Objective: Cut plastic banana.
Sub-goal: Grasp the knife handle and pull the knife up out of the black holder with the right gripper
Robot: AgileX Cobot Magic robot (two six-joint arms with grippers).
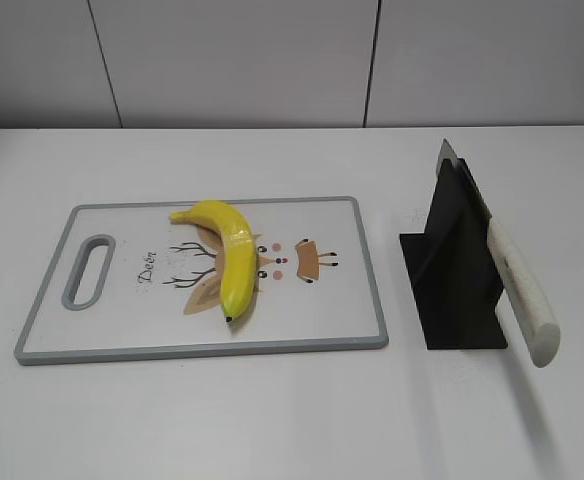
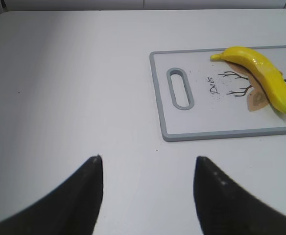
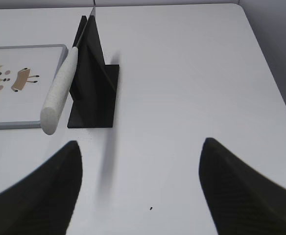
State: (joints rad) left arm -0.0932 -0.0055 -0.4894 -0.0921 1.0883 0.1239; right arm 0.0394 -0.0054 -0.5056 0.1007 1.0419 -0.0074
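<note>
While the banana [image 1: 225,255] lies on the cutting board [image 1: 347,310], the knife [image 1: 517,285] sits in its black stand [image 1: 452,290]; left gripper [image 2: 148,164] and right gripper [image 3: 140,149] both gape, empty.

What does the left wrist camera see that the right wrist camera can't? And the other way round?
Only the left wrist view shows the whole yellow banana, the cutting board's handle hole and the open left gripper. Only the right wrist view shows the knife with its white handle, slotted in the black holder, plus the open right gripper. Both show the cutting board with its deer drawing and the white table.
</note>
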